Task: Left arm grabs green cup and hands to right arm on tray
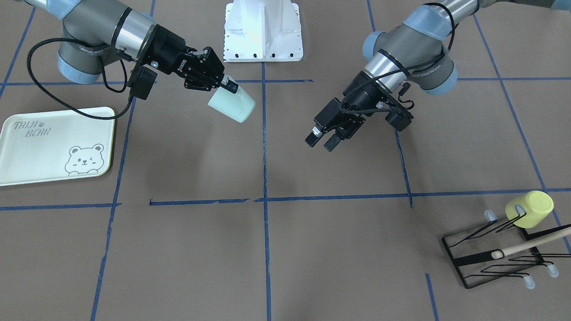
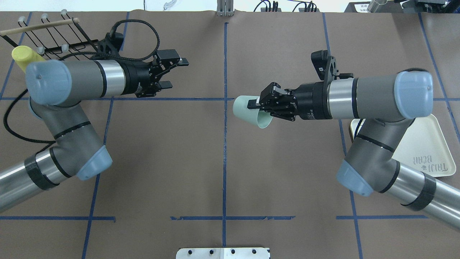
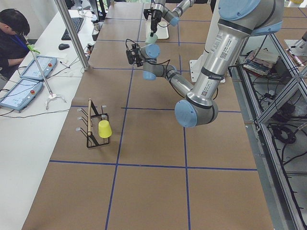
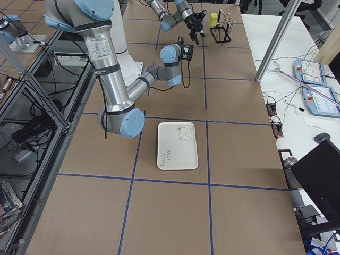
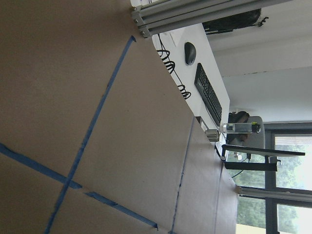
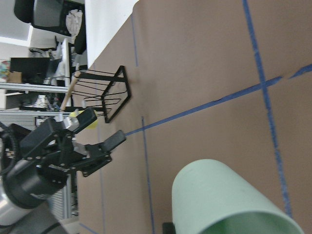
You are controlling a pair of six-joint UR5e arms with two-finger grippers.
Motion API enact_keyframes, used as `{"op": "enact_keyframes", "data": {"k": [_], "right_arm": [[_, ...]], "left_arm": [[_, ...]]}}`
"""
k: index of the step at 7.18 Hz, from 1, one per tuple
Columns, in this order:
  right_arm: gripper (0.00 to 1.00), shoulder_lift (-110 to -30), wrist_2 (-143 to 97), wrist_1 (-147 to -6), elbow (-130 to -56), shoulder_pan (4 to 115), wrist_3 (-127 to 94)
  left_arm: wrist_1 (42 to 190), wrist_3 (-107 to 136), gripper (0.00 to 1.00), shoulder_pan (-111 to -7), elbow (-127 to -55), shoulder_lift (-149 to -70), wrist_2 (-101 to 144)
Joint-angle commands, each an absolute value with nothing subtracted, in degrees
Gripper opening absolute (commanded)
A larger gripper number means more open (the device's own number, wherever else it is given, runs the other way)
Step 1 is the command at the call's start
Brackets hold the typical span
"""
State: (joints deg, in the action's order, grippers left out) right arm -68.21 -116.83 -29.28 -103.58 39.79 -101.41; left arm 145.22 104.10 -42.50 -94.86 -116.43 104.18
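Overhead exterior view has the right arm [image 2: 373, 99] reaching in toward the middle of the table [image 2: 222, 162], its right pincer [image 2: 260, 104] closed on the rim of the green cup [image 2: 249, 111]. The cup hangs above the table, tipped on its side, with its closed base pointing toward the other arm and its mouth back toward the wrist. It sits just on the robot's right of the blue tape line [image 2: 225, 144] that runs down the table's middle.

The left arm [image 2: 79, 81] faces it from the other side. The left pincer [image 2: 174, 73] has its jaws spread with nothing between them, and it is well apart from the cup. The right wrist view shows the same thing: the cup fills the lower edge and the spread black fingers lie beyond it.

The tray [image 2: 427, 144] lies flat on the table on the robot's right, partly hidden under the right arm. The cup is not on it and is well away from it. In the front-facing view the tray's bear drawing and lettering show plainly.

At the far corner on the robot's left stands a black wire rack [image 2: 54, 39]. A yellow cup [image 2: 21, 57] hangs upside down on one of its prongs, and a wooden stick [image 2: 39, 26] lies across the top
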Motion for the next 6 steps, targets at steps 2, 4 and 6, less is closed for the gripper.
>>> {"op": "enact_keyframes", "data": {"k": [2, 4, 6], "right_arm": [[0.0, -64.8, -123.1, -72.6, -113.7, 44.0, -77.7], [0.0, -62.3, -123.0, -93.8, -117.5, 46.0, -63.4], [0.0, -62.8, -123.1, -107.7, -119.1, 51.3, -45.1]], "left_arm": [[120.9, 80.4, 1.0, -48.5, -104.2, -110.1, 114.8], [91.7, 60.2, 1.0, -49.0, -116.7, -107.9, 115.0], [75.7, 38.8, 1.0, -53.0, -122.2, -105.7, 115.4]]}}
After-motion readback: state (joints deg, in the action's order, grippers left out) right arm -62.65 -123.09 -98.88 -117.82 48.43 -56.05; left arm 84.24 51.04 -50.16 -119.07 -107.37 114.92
